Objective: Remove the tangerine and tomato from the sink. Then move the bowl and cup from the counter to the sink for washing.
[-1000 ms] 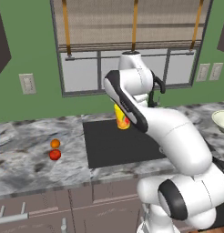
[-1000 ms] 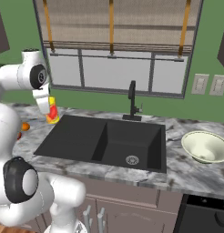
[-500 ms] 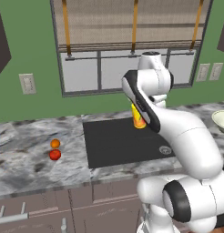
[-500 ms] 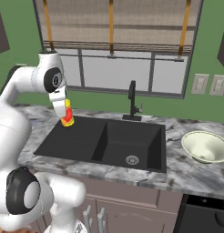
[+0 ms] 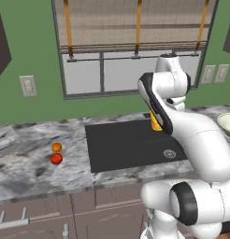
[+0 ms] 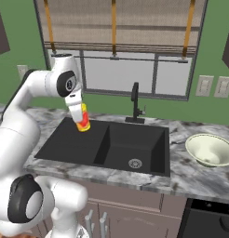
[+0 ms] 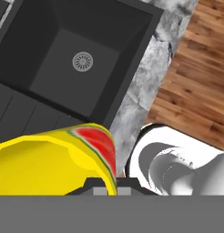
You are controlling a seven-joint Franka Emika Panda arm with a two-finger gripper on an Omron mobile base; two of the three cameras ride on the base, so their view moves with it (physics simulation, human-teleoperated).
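Your counter [image 6: 191,172] of marbled stone runs under a green wall and shuttered window. The black sink [image 6: 84,144] holds nothing but its drain. The bowl [image 6: 210,149] sits empty right of it. Your gripper [image 6: 82,122] pinches the yellow cup [image 6: 83,118] above the basin; its fingertips show at the cup's rim. Tomato [image 5: 56,158] and tangerine [image 5: 56,147] lie together on the counter left of the sink.

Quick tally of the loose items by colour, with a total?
Orange: 1, the tangerine on the counter
Red: 1, the tomato beside it
Yellow: 1, the cup held over the sink
Cream-white: 1, the bowl
Total: 4
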